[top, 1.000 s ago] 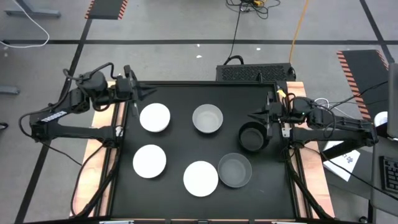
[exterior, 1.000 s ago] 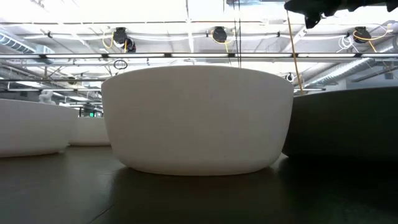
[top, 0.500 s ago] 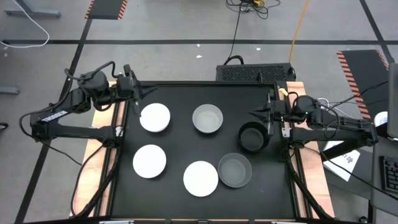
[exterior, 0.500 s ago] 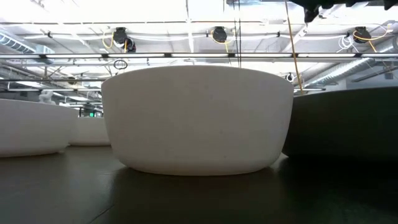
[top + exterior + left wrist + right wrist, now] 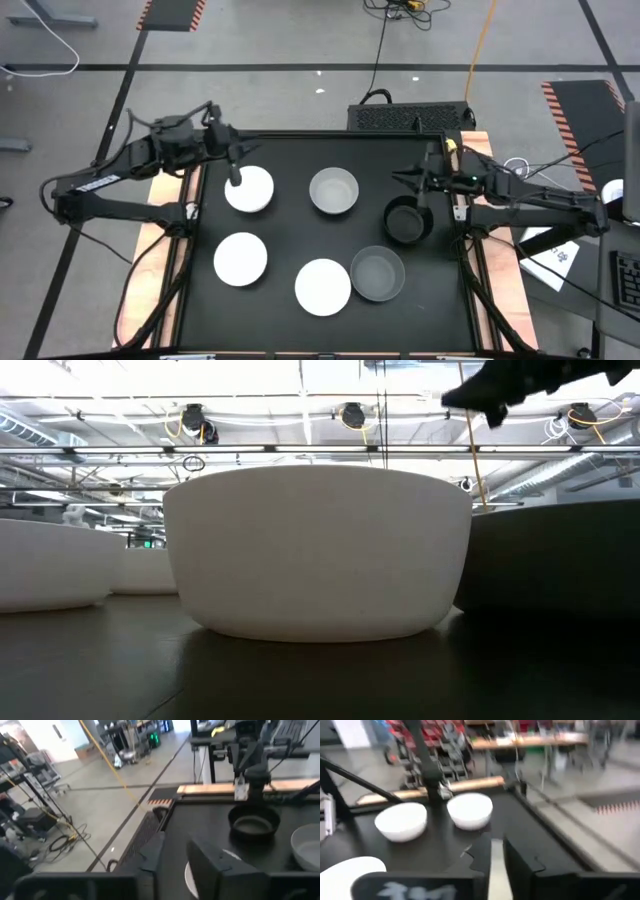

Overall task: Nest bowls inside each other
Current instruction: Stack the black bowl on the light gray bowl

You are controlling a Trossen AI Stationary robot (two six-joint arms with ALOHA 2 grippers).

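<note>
High view: your six bowls sit apart on the black table (image 5: 300, 150) (none nested). Left gripper (image 5: 236, 181) hangs at the far-left white bowl (image 5: 250, 189); right gripper (image 5: 424, 196) over the black bowl (image 5: 405, 222).

Wrist views: both grippers' fingers show a narrow gap, seemingly empty.

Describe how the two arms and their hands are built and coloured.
Both arms are dark, slim and jointed, with black cables looped along them. The left arm carries small white lettering on its long link. The left hand and right hand each end in two flat, angular black fingers.
</note>
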